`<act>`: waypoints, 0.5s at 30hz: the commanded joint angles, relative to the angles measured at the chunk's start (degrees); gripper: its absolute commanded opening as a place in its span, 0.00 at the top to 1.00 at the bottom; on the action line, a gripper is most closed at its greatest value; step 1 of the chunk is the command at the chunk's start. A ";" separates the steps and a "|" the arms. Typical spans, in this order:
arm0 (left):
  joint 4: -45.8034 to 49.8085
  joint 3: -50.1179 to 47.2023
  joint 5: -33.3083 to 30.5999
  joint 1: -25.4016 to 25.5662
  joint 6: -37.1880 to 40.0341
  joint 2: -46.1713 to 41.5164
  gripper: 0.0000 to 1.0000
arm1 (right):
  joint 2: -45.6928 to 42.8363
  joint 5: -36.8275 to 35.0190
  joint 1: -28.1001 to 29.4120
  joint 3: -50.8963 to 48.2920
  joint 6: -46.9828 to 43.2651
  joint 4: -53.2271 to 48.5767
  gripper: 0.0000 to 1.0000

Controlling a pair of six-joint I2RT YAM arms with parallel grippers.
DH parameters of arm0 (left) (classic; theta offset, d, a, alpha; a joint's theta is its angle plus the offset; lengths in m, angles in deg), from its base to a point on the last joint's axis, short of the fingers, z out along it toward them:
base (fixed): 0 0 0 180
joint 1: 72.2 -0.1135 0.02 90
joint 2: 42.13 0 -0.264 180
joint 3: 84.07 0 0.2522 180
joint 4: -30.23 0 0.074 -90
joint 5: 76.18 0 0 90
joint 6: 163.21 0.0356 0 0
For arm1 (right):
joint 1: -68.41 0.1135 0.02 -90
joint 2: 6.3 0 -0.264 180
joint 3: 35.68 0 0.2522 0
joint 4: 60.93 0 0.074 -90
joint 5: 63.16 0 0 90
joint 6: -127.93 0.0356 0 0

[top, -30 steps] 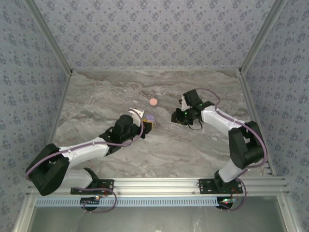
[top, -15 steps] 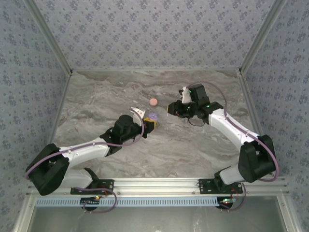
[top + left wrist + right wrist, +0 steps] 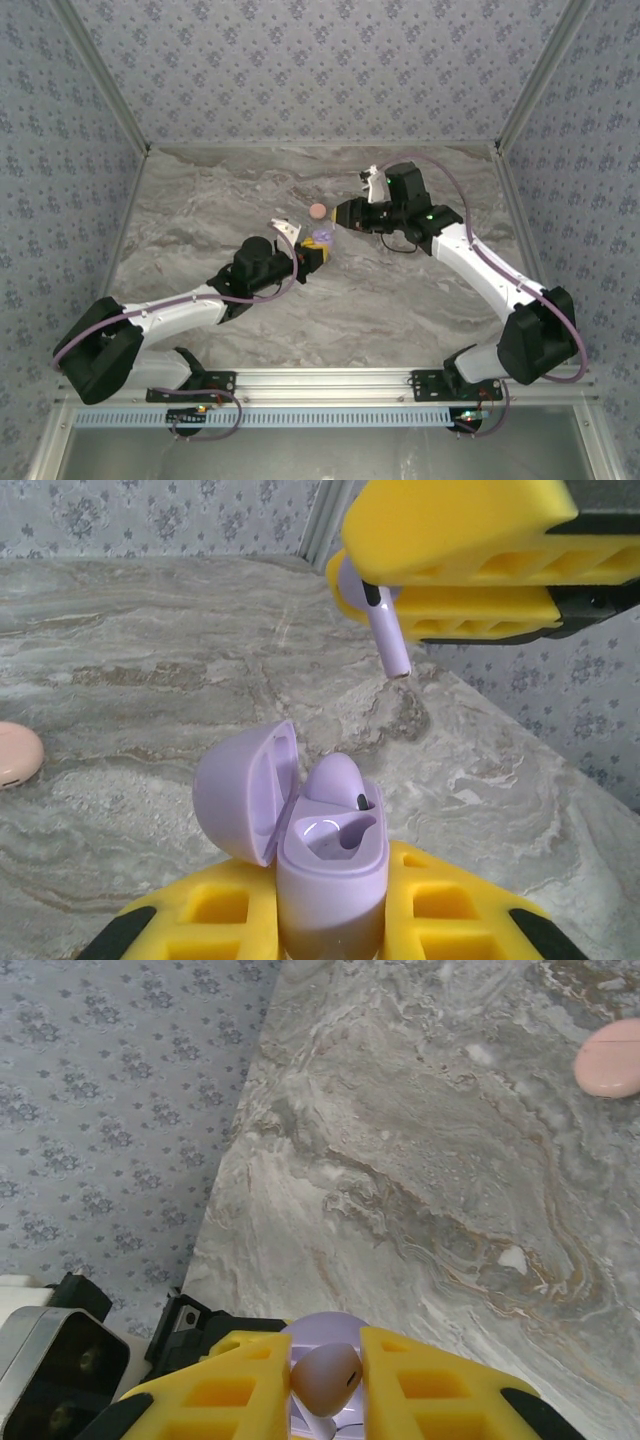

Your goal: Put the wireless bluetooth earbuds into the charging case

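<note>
— right gripper (image 3: 343, 213) has risen well above the table (image 3: 200, 200) and edged slightly left since a second ago. seen from above, it now hangs near the left gripper (image 3: 312, 256), which has hardly shifted.
— and the charging case (image 3: 321, 240)?
— near the middle of the table, clamped in the left gripper. the pink disc (image 3: 318, 211) lies just beyond it, toward the far edge.
— left wrist view?
— the left gripper's (image 3: 330, 920) yellow fingers (image 3: 450, 905) squeeze the charging case (image 3: 330, 875) from both sides. its lid (image 3: 245, 790) stands open to the left. the seated earbud (image 3: 335, 778) sits in one socket, and the socket beside it shows glossy. above, the right gripper (image 3: 372, 578) is pinched on the carried earbud (image 3: 387, 635), stem pointing down, over the case and apart from it. the pink disc (image 3: 15, 755) lies on the table at the left.
— right wrist view?
— the right gripper (image 3: 325, 1385) is closed on the carried earbud (image 3: 322, 1372), its rounded head between the yellow fingers (image 3: 430, 1380). a lilac curve shows just behind it; i cannot tell whether that is the case. the pink disc (image 3: 612, 1057) rests on the table at the upper right.
</note>
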 commanded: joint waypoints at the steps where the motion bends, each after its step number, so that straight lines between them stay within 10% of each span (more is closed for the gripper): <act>1: -5.62 0.17 1.93 0.46 -1.48 -0.70 0.80 | -1.83 0.19 0.66 2.24 0.42 1.26 0.76; 15: -8.02 0.83 3.22 0.52 -3.68 -1.96 0.80 | -3.29 0.01 2.35 2.27 -0.33 2.79 0.76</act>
